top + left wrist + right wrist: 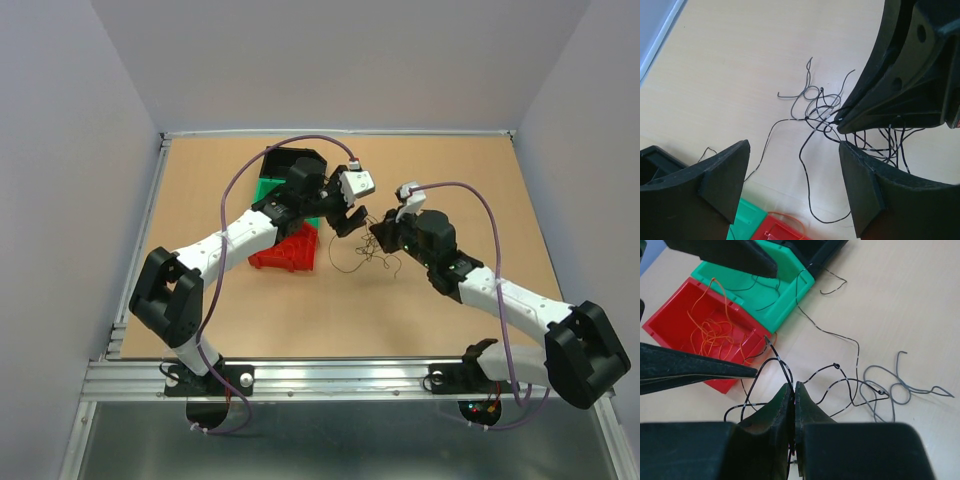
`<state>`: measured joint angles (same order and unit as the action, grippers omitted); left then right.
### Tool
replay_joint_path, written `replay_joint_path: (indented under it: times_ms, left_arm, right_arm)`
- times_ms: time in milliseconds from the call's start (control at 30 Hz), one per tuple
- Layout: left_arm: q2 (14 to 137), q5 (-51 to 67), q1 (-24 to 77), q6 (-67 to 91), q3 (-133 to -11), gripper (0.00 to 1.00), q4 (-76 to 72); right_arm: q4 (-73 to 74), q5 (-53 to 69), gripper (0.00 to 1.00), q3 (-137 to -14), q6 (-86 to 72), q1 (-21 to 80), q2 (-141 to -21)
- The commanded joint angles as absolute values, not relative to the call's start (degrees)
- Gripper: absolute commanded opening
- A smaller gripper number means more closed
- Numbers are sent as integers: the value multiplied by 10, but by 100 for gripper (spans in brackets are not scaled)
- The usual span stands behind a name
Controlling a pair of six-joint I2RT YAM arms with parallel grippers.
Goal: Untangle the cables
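Top external view: a tan counter (450, 300) is seen carrying a black bin (298, 160), green bin (266, 190) and red bin (288, 250). The left end effector (792, 150) is held wide apart near the tangled dark cables (815, 112), which hang over the counter and are clamped by the right end effector (794, 390). In the red bin, orange cables (710, 332) are coiled.

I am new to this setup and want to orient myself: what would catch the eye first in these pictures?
The tangle of dark cables over the middle of the table, pinched by the shut right gripper while the open left gripper hovers beside it. Left of it, the red bin holds orange wires, with a green bin behind.
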<state>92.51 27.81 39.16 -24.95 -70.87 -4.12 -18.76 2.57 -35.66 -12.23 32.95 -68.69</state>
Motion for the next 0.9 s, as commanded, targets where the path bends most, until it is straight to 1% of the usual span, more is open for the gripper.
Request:
replay_joint_path:
  times_ms: [0, 133, 233, 267, 367, 567, 633, 867]
  left_arm:
    - [902, 281, 393, -259, -715, 82, -72]
    - [911, 272, 393, -264, -719, 77, -73]
    - [917, 273, 395, -269, -720, 71, -74]
    - [918, 268, 396, -274, -719, 67, -74]
    - [920, 262, 400, -283, -714, 62, -74]
    - [915, 256, 405, -304, -696, 58, -75]
    - [916, 258, 408, -310, -693, 58, -73]
    - [897, 260, 408, -330, -672, 73, -72]
  right_arm:
    - [-205, 67, 6, -389, -107, 339, -688]
    - [-202, 75, 6, -393, -104, 345, -688]
    - [-202, 78, 6, -394, -103, 349, -688]
    - [-202, 79, 6, -394, -104, 349, -687]
    - [-202, 78, 6, -394, -103, 349, -685]
    - [-198, 67, 6, -395, -109, 349, -680]
    - [-198, 66, 6, -395, -111, 350, -678]
    - [-193, 54, 6, -395, -112, 349, -672]
